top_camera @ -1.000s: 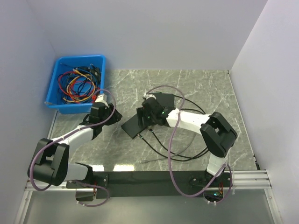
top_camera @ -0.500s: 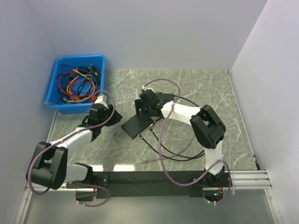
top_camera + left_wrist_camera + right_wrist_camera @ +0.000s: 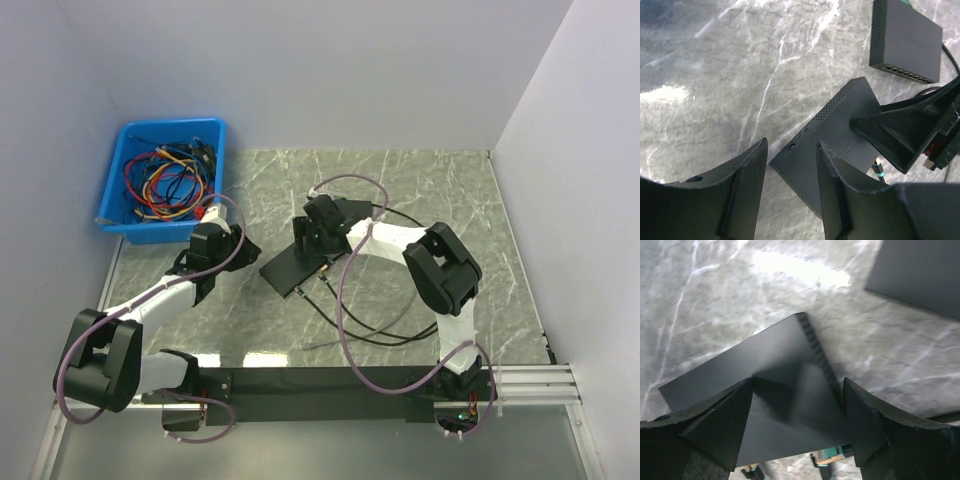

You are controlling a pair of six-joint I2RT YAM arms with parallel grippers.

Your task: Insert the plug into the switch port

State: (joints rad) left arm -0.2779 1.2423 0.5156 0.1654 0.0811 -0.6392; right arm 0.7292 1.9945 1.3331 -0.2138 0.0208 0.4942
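Left gripper (image 3: 791, 146), half-open and empty, faces the network switch (image 3: 840, 125) just ahead. Right gripper (image 3: 797, 385) gapes wide above it. Second switch (image 3: 907, 37) beyond bears faint lettering, unreadable.

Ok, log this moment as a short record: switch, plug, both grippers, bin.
switch: flat on the table
second switch: further back, apart from the first
plug: on the table at the switch's edge, not inserted
left gripper: open, empty, left of the switch
right gripper: open, empty, above the switch
blue bin: far left, holds coloured cables
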